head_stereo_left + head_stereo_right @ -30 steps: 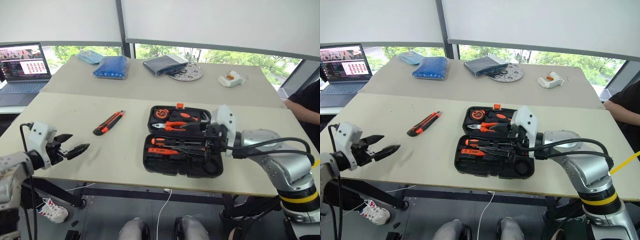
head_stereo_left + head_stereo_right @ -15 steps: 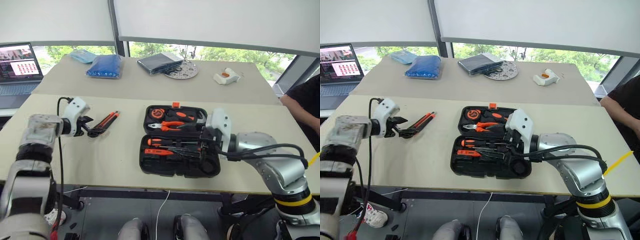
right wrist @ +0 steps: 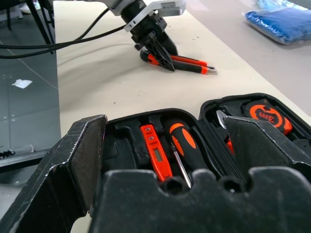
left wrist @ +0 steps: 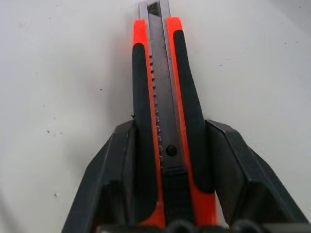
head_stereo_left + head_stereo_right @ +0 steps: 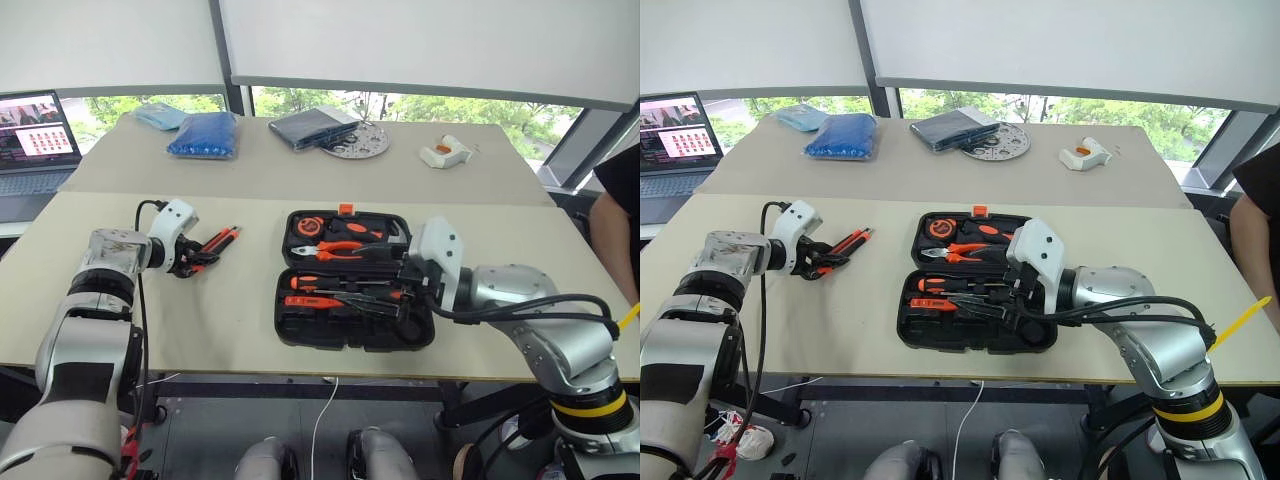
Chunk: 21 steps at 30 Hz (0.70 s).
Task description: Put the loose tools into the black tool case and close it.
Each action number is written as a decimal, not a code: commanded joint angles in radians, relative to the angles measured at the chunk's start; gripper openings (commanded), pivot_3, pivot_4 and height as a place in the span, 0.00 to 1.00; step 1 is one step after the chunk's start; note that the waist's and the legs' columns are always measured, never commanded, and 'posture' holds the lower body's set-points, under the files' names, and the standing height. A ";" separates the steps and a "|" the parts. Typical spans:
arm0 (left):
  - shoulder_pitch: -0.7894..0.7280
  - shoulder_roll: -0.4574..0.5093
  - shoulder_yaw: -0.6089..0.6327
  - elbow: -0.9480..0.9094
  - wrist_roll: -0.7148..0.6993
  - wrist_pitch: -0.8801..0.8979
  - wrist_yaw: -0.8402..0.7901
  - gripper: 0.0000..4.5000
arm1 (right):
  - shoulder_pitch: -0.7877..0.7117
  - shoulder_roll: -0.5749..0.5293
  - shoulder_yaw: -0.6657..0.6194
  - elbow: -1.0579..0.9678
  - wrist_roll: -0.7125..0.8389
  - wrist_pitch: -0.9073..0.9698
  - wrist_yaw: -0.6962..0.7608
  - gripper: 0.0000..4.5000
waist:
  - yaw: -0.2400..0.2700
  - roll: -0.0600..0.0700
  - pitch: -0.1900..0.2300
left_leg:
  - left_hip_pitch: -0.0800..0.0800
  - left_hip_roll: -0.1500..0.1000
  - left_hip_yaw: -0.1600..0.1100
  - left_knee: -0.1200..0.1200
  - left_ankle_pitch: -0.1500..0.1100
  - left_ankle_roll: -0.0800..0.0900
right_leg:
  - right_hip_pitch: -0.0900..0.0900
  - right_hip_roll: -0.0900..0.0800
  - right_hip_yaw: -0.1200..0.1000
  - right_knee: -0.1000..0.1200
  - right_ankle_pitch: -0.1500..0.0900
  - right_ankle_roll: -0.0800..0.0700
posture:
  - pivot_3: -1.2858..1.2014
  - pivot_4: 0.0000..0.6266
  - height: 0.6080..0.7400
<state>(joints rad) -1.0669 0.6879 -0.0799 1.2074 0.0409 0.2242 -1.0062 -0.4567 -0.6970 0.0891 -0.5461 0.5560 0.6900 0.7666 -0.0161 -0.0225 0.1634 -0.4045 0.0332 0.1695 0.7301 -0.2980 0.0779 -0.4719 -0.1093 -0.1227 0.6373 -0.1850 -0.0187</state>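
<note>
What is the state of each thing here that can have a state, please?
Black tool case: open, lying flat on the table, tools in its slots.
Utility knife: flat on the table, between the left pincer's fingers.
Left pincer: fingers on both sides of the knife.
Right pincer: open, over the case.
Laptop: open, screen lit.

Open tool case seen between two spread black fingers

The black tool case (image 3: 204,145) lay open, holding an orange-black screwdriver (image 3: 182,141) and a slim orange screwdriver (image 3: 155,153). Beyond it, the left gripper (image 3: 163,56) sat at the utility knife (image 3: 187,63) on the table (image 3: 97,82).
</note>
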 commanded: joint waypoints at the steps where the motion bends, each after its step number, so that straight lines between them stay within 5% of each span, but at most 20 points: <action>1: -0.043 0.063 0.050 -0.038 -0.035 -0.004 -0.084 0.38 | 0.030 -0.037 -0.076 -0.063 0.036 0.024 0.004 1.00 | 0.000 -0.001 0.001 | -0.001 0.000 0.000 0.001 0.000 0.000 | -0.001 0.000 0.000 0.002 0.000 -0.001 | 0.52 0.24 0.84; 4: -0.024 0.082 0.063 -0.201 -0.085 -0.034 -0.257 0.38 | 0.073 -0.065 -0.115 -0.088 0.068 0.045 0.007 1.00 | 0.005 -0.003 0.002 | -0.002 0.000 0.000 0.001 0.000 0.000 | -0.002 0.000 -0.001 0.003 0.001 -0.005 | 0.52 0.24 0.84; 7: 0.103 0.109 0.042 -0.567 -0.193 0.022 -0.472 0.37 | 0.135 -0.099 -0.163 -0.109 0.083 0.051 0.010 1.00 | 0.012 -0.003 0.002 | -0.004 -0.001 -0.001 0.002 0.000 0.000 | -0.003 -0.002 -0.002 0.003 0.002 -0.006 | 0.52 0.24 0.84; 12: 0.283 0.125 -0.058 -1.062 -0.313 0.176 -0.599 0.37 | 0.252 -0.155 -0.258 -0.154 0.099 0.064 0.013 1.00 | 0.011 -0.003 0.002 | -0.002 -0.001 0.000 0.002 0.000 0.000 | -0.001 -0.003 -0.001 0.003 -0.001 -0.002 | 0.52 0.24 0.84; 21: 0.288 -0.018 -0.260 -1.196 -0.311 0.272 -0.568 0.37 | 0.408 -0.179 -0.383 -0.266 0.155 0.114 -0.047 1.00 | 0.024 -0.003 0.002 | 0.001 -0.001 -0.001 0.003 0.000 0.000 | 0.002 -0.003 0.000 0.005 -0.003 0.001 | 0.52 0.24 0.84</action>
<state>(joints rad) -0.7441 0.6773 -0.3279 0.0381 -0.2706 0.4729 -1.5784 -0.0534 -0.8721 -0.2514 -0.7689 0.6907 0.7937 0.7437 0.0080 -0.0256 0.1652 -0.4032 0.0325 0.1678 0.7334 -0.2978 0.0783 -0.4698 -0.1118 -0.1220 0.6420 -0.1879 -0.0179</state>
